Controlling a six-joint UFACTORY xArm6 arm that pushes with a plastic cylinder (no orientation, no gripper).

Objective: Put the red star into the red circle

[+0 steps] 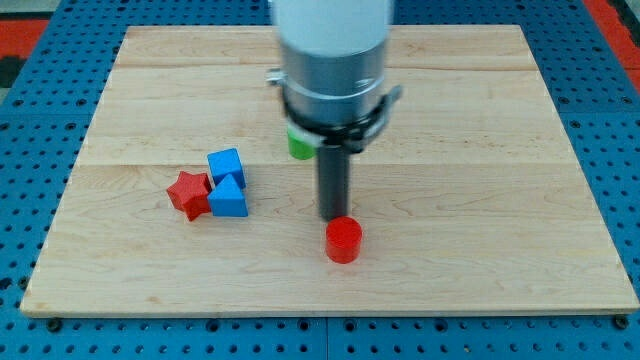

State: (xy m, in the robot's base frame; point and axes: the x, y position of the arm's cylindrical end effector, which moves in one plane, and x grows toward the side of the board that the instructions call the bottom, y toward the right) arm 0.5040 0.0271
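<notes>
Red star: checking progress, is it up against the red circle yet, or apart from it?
Apart. The red star sits at the view's left touching the blue blocks; the red circle lies separately, just below my tip.

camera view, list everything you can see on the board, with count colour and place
red star: 1, red, left of centre, touching the blue triangle's left side
blue cube: 1, blue, just above the blue triangle, touching it
blue triangle: 1, blue, right of the red star
red circle: 1, red, lower centre, a short cylinder
green block: 1, green, above centre, mostly hidden behind the arm, shape unclear
wooden board: 1, light wood, fills most of the view
blue pegboard: 1, blue, around the board
arm housing: 1, white and grey, the view's top centre
my tip: 1, dark rod end, just above the red circle in the view, well right of the red star
</notes>
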